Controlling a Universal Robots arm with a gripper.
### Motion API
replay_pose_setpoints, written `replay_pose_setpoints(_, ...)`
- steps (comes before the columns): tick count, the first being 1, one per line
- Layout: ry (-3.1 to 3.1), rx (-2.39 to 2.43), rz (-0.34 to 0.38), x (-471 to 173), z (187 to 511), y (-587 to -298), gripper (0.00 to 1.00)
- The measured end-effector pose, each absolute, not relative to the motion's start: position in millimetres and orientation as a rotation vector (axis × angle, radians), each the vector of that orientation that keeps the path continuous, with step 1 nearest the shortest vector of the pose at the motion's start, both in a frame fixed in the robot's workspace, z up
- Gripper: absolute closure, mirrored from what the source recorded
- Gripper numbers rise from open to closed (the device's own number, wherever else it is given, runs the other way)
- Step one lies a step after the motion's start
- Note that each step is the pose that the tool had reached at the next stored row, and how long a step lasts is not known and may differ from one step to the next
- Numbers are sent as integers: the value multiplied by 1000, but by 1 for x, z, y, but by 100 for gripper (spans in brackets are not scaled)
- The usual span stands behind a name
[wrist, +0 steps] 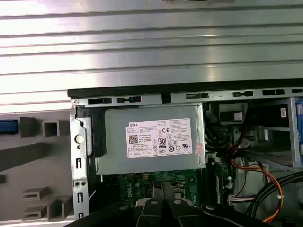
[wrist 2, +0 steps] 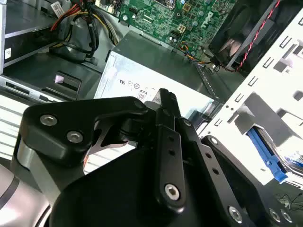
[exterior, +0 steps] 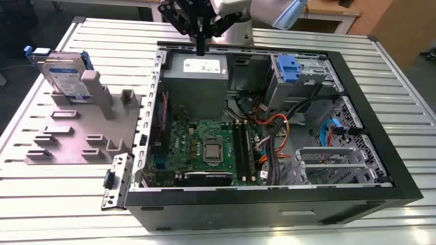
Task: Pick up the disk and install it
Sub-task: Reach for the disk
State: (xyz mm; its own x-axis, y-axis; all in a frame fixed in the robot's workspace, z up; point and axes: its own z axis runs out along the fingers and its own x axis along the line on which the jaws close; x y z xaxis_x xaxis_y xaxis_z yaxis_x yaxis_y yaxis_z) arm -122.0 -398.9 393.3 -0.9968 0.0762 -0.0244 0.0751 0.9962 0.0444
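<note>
Slatted metal table (exterior: 41, 204) under everything in exterior view. Open computer case (exterior: 259, 209) centre and right of frame. Grey slotted tray (exterior: 75, 138) at left, just beside case. Grey metal box (exterior: 197, 87) in case's upper-left corner. Disk (exterior: 65, 76) upright in tray, upper left of frame, well apart from gripper. Gripper (exterior: 201, 51) top centre, over box's far edge, fingers pressed together, holding nothing.

A robotics lab or workshop: an open computer case (exterior: 272, 204) lies on a ribbed aluminium bench (exterior: 61, 204) under a robot arm (exterior: 272, 13), a grey parts tray (exterior: 75, 138) beside it, wooden furniture (exterior: 391, 23) behind
</note>
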Motion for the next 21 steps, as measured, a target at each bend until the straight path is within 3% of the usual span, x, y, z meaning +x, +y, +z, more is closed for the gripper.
replay_pose_setpoints(21,3113,118,68,-130,393,-399,89)
